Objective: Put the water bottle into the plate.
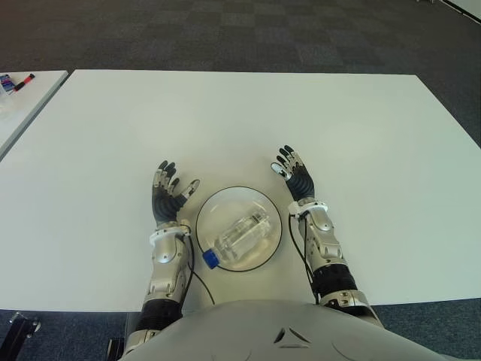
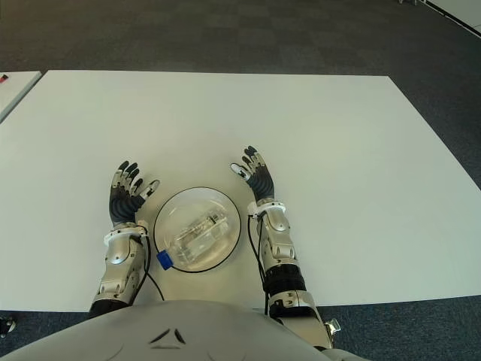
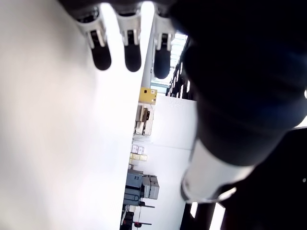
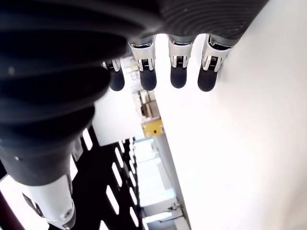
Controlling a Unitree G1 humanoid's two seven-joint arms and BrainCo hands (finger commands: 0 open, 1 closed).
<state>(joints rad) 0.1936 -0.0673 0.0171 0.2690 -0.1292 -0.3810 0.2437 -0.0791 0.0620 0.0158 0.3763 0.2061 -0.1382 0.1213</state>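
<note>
Clear plastic water bottle with blue cap point(image 1: 239, 239) lies on its side in the round white plate point(image 1: 269, 207), between both hands. Left hand point(image 1: 167, 197) just left of the plate, fingers spread, empty. Right hand point(image 1: 297, 177) at the plate's right, fingers extended, empty. White counter point(image 1: 225, 120) underneath.

White surface point(image 1: 240, 120) fills the view. Dark checkered carpet floor point(image 1: 225, 34) beyond its far edge. Second white surface point(image 1: 26, 98) far left – small items point(image 1: 15, 81) on it, red and blue, unclear.
</note>
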